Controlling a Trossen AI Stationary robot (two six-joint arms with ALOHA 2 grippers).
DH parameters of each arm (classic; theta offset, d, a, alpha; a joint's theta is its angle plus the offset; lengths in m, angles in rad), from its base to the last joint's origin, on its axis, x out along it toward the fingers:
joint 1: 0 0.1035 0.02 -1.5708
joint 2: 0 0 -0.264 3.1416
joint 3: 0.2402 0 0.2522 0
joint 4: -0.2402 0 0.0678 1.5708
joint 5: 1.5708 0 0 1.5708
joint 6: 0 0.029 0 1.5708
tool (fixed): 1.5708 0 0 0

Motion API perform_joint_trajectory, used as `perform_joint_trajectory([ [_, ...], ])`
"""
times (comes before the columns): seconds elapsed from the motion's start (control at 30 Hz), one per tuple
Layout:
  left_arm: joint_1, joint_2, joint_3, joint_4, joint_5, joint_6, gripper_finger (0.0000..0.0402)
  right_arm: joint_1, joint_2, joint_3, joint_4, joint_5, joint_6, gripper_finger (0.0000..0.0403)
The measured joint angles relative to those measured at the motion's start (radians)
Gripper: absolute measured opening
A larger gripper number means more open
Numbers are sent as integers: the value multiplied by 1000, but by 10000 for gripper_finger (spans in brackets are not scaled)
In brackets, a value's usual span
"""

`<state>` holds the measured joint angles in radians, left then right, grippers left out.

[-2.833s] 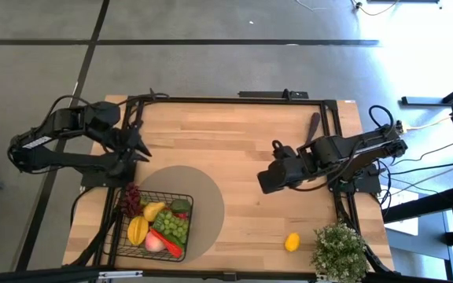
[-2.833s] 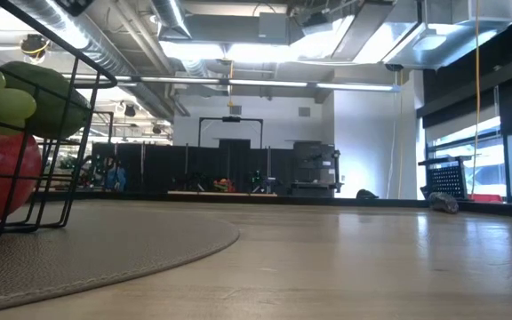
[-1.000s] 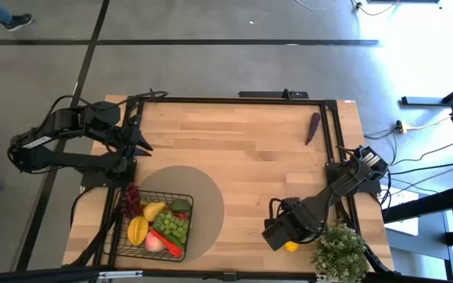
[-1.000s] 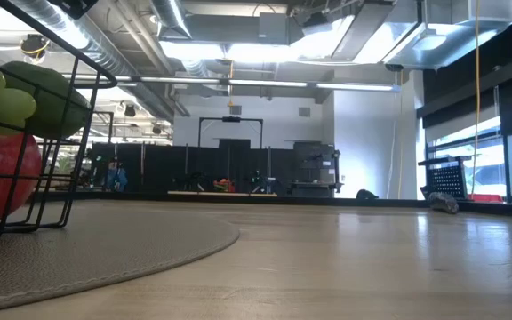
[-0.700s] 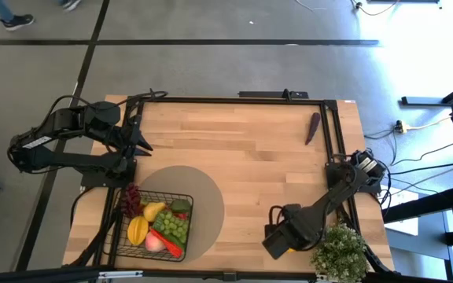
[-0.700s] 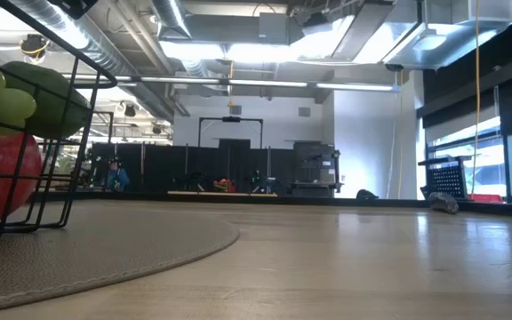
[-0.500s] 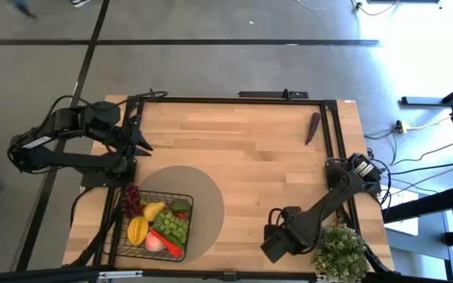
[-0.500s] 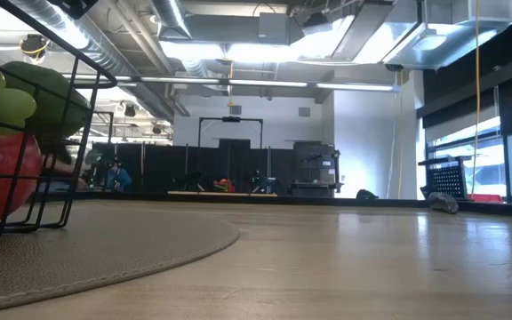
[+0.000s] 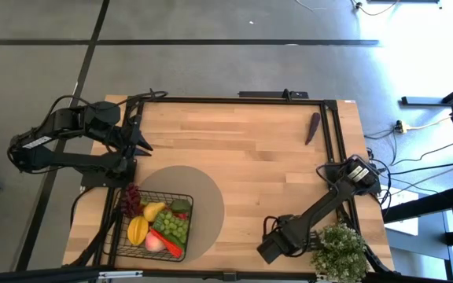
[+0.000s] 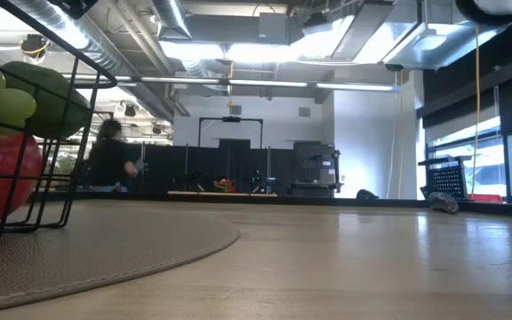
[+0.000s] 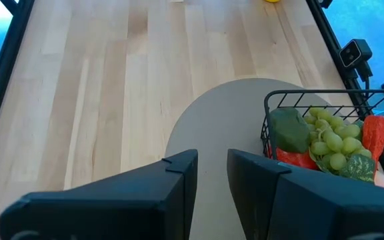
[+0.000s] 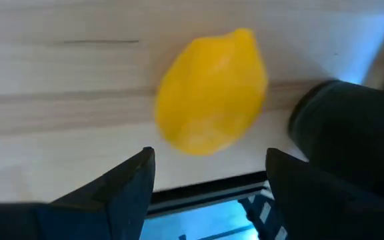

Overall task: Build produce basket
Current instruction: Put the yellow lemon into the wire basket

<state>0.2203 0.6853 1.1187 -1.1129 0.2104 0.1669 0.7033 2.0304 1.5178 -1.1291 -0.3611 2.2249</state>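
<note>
Produce fills the black wire basket [image 9: 152, 223], which sits at the near left of the wooden surface [image 9: 234, 157], resting on the left part of a round tan mat [image 9: 203, 196]. Inside it, from above, are purple grapes [image 9: 130, 198] at the far left corner, a yellow pear-shaped fruit [image 9: 153, 210], another yellow fruit [image 9: 138, 229], green grapes [image 9: 176, 228], a pink peach [image 9: 154, 244] and a red chili [image 9: 171, 247] along the near right edge. The left tool [image 9: 138, 135] waits above the far left part of the surface, its fingers [image 11: 179, 180] parted by a narrow gap with nothing between them. The right tool [image 9: 267, 250] is low at the near right edge of the surface, just left of a bushy potted plant [image 9: 340, 250], its fingers [image 12: 135, 177] spread wide to either side of a yellow lemon [image 12: 211, 92] that lies on the wood just ahead of them, not gripped. A dark eggplant [image 9: 313, 127] lies alone near the far right edge of the surface. Beyond the surface, in the low view, a person [image 10: 109, 158] is in the room behind.
</note>
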Motion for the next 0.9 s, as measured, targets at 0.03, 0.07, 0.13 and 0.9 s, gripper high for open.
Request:
perform_joint_trajectory([
  [0.03, 0, 0, 0, 0, 0, 0, 71, 0, 0, -16, 10, -17, 6, 275],
  [0.07, 0, 0, 0, 0, 0, 0, 71, 0, 0, -30, 12, -27, 15, 275],
  [0.13, 0, 0, 0, 0, 0, 0, 71, 0, 0, -45, 24, -25, 18, 275],
  [0.9, 0, 0, 0, 0, 0, 0, 71, -8, -3, -182, 195, 2, -111, 182],
])
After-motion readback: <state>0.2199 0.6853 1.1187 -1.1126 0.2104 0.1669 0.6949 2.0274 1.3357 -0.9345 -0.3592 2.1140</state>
